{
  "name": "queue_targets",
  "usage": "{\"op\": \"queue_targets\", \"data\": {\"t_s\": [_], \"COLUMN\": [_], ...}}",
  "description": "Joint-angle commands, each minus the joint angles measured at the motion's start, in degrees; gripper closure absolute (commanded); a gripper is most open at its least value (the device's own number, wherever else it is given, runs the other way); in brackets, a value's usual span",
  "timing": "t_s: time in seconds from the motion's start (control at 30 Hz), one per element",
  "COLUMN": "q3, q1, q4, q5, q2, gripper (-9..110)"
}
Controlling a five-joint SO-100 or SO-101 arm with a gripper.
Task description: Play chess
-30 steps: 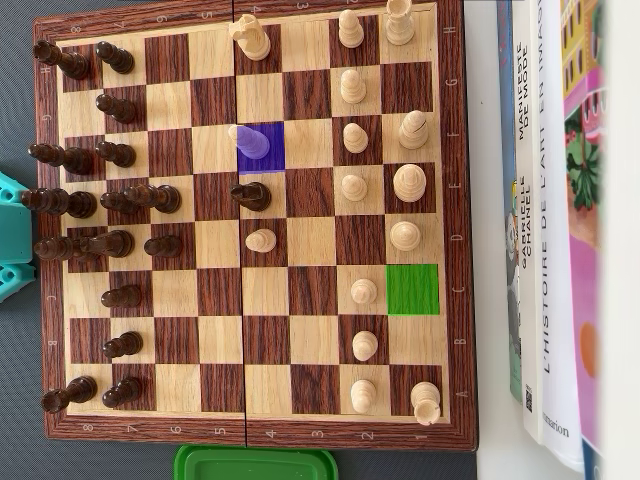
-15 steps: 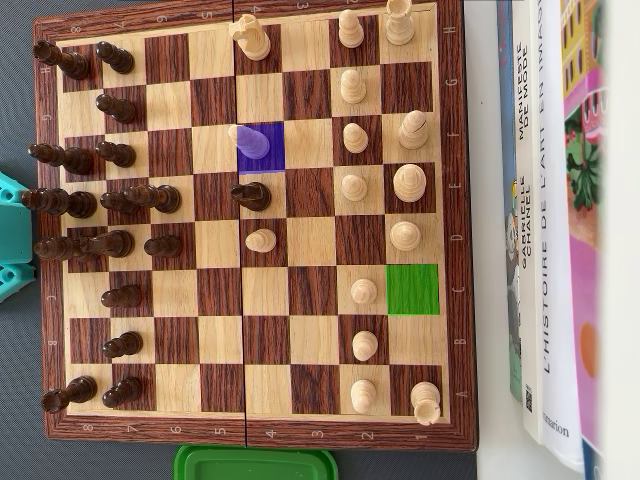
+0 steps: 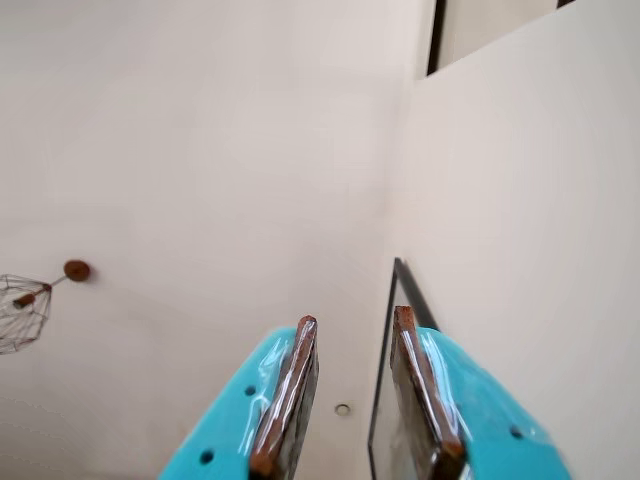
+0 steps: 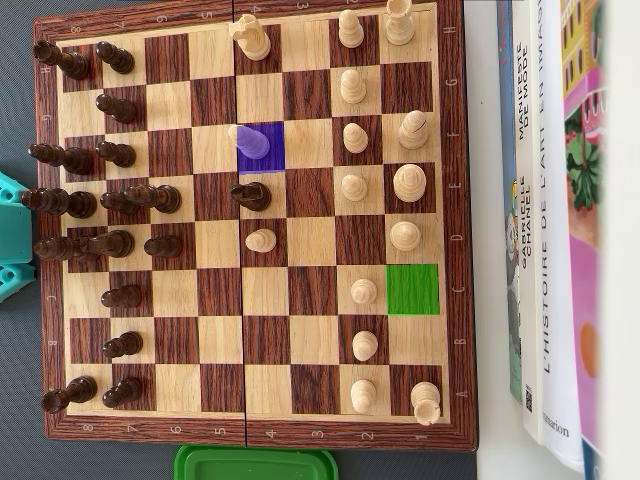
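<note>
Wrist view: jaws [image 3: 352,322] parted, empty, aimed at bare wall; board [image 4: 255,430] out of sight, arm [image 4: 12,240] cropped overhead.

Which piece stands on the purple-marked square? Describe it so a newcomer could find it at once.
In the overhead view, start at the chessboard and find its single purple square, just right of the centre fold in the upper half. The light piece there looks violet-tinted, unlike the dark pawn just below.

Teal hand [image 3: 350,320] pointing upward, fingers [image 3: 290,395] parted, empty.
</note>
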Motion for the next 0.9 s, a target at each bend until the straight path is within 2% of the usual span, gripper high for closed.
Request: {"op": "queue_targets", "data": {"t_s": [0.0, 0.23, 0.4, 0.87], "q3": [-2.37, -9.23, -16.26, -31.64], "q1": [-1.32, -2.72, -3.16, -9.84], "q4": [4.92, 13.18, 25.58, 84.81], "q5": [-0.79, -1.23, -1.23, -1.23], "q2": [-2.46, -12.04, -16.26, -23.55], "gripper": [89, 89, 89, 89]}}
